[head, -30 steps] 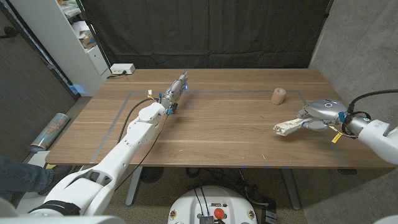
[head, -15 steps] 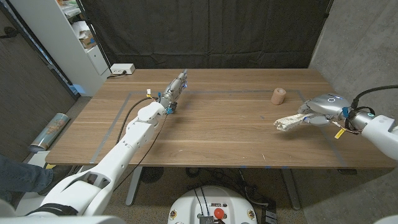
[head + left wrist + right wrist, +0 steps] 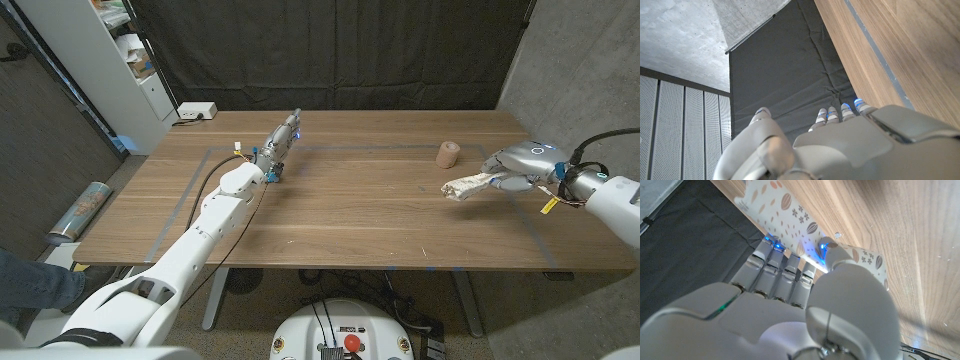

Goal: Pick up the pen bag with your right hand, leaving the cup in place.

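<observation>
right hand [image 3: 515, 166] grips pen bag [image 3: 468, 184] | print: seemingly leaves, flowers

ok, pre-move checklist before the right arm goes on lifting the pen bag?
1. Right hand grips pen bag: ok; fingers and thumb clamp it in the wrist view.
2. Bag clear of the table: ok.
3. Cup apart from bag and hand: ok.
4. Cup upright: ok.
5. Left hand far from the bag, holding nothing: ok.
</observation>
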Robot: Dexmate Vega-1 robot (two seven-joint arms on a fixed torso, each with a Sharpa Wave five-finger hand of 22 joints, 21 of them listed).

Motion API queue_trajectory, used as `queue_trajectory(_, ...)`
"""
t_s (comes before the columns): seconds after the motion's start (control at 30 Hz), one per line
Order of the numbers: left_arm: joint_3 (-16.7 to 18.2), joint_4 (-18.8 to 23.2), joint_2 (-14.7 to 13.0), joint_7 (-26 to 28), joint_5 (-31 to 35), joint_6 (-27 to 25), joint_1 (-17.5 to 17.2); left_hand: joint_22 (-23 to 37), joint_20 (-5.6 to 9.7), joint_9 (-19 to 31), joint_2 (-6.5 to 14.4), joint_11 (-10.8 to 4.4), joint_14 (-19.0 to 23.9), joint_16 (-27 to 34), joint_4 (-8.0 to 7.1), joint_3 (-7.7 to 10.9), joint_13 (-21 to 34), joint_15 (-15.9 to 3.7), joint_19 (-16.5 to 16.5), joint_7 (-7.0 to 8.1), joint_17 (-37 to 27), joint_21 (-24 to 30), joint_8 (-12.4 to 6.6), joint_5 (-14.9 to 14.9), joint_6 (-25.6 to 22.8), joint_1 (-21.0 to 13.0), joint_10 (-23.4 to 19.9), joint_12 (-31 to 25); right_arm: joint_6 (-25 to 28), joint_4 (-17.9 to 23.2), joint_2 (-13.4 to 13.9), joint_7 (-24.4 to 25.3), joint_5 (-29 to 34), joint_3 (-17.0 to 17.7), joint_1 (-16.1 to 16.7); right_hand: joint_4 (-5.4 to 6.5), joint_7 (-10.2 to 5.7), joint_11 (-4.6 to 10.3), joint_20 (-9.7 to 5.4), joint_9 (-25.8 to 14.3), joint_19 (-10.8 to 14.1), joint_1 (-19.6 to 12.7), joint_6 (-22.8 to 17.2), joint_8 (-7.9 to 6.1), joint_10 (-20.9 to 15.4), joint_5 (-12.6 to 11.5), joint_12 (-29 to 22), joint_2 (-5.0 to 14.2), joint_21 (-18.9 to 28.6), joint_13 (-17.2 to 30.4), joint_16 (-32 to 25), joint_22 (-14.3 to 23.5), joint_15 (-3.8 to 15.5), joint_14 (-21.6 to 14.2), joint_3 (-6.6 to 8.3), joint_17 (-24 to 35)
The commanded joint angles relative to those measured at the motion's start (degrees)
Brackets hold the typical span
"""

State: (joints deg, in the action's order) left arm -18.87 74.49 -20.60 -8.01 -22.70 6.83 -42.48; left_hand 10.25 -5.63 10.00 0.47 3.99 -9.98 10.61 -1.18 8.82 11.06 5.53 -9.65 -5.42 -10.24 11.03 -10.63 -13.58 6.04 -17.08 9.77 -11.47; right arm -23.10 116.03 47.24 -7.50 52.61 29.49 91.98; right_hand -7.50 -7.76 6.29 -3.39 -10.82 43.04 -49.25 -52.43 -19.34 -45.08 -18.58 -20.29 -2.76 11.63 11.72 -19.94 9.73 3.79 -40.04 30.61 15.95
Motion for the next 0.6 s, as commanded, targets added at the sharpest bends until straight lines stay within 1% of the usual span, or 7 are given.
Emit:
queue_trajectory(0.03, 0.0, 1.5, -0.6, 0.0, -0.2, 0.0, -0.2, 0.1, -0.26, 0.3, 0.6, -0.04, -4.4, 0.2, -0.04, -0.26, 0.1, 0.29, -4.4, 0.35, -0.4, 0.2, -0.19, 0.1, 0.3, -0.2, 0.9, -0.6, -1.5, 2.3, -2.9, -0.1, 0.3, 2.8, -0.3, 0.09, -0.2, 0.17, 0.28, -0.3, 0.0, -0.1, -0.4, 0.07, -0.3, 0.1, 0.3, 0.55, -0.1, 0.1, 0.2, 0.1, 6.04, -0.4, 0.27, 0.2)
queue_trajectory(0.43, -0.2, 1.2, -0.6, -0.3, -0.4, 0.8, 0.1, 0.1, -0.33, 0.3, 0.6, 0.01, -4.4, 0.2, 0.01, -0.31, 0.1, 0.29, -4.5, 0.28, -0.3, 0.2, -0.17, 0.1, 0.4, -0.2, 1.0, -0.6, -2.9, 4.0, -4.7, -1.5, 0.8, 4.5, -0.8, 0.13, -0.15, 0.2, 0.27, -0.3, 0.0, -0.1, -0.4, 0.21, -0.3, 0.3, 0.5, 0.61, -0.2, 0.1, 0.3, 0.1, 6.07, -0.7, 0.32, 0.2)
queue_trajectory(0.53, -0.1, 1.0, -0.5, -0.6, -0.6, 1.0, 0.2, 0.1, -0.29, 0.3, 0.6, 0.03, -4.4, 0.2, 0.02, -0.33, 0.1, 0.31, -4.5, 0.26, -0.3, 0.2, -0.17, 0.1, 0.4, -0.2, 1.0, -0.6, -3.0, 4.3, -5.0, -2.1, 0.8, 4.7, -1.2, 0.15, -0.26, 0.59, 0.31, -0.3, 0.0, -0.1, -0.6, 0.19, -0.5, 0.4, 0.6, 0.68, -0.2, 0.1, 0.3, 0.1, 6.18, -0.7, 0.33, 0.3)
queue_trajectory(0.57, -0.1, 1.1, -0.6, -0.6, -0.5, 1.0, 0.3, 0.1, -0.3, 0.3, 0.6, 0.06, -4.4, 0.2, 0.02, -0.33, 0.1, 0.3, -4.5, 0.29, -0.3, 0.2, -0.17, 0.1, 0.4, -0.2, 1.0, -0.6, -3.0, 4.4, -5.1, -2.2, 0.9, 4.8, -1.3, 0.08, -0.22, 0.25, 0.31, -0.3, 0.0, -0.1, -0.6, 0.22, -0.4, 0.4, 0.6, 0.64, -0.2, 0.1, 0.4, 0.1, 6.14, -0.7, 0.36, 0.2)
queue_trajectory(0.6, -0.1, 1.1, -0.6, -0.7, -0.6, 1.0, 0.3, 0.1, -0.29, 0.3, 0.7, 0.04, -4.4, 0.2, 0.03, -0.34, 0.1, 0.3, -4.5, 0.28, -0.3, 0.2, -0.17, 0.1, 0.4, -0.2, 1.0, -0.6, -3.1, 4.4, -5.1, -2.3, 0.9, 4.8, -1.4, 0.12, -0.21, 0.24, 0.32, -0.3, 0.0, -0.1, -0.6, 0.22, -0.5, 0.4, 0.6, 0.7, -0.2, 0.1, 0.4, 0.1, 6.12, -0.7, 0.35, 0.3)
